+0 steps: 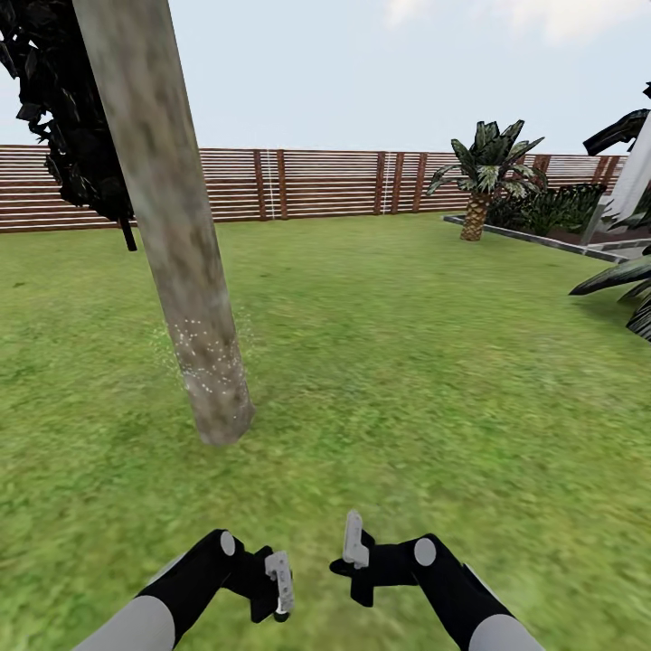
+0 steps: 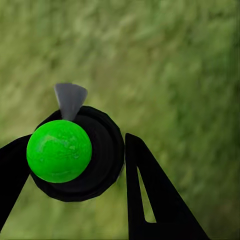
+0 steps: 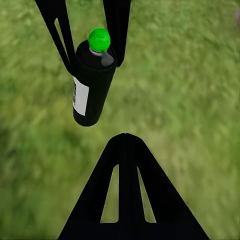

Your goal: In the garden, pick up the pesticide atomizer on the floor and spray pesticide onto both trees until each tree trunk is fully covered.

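Left gripper clamps the atomizer low over the grass, 2 fingers pinching its black body. Right gripper alongside, fingers pressed together, empty. Beyond, white specks dust the trunk.

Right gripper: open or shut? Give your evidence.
Shut. In the right wrist view the right gripper's fingers meet at their tips, holding nothing; the atomizer sits between the left gripper's fingers.

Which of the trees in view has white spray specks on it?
The thick grey-brown trunk nearest the robot, at left: white specks dot its lower part. The small palm by the fence shows none.
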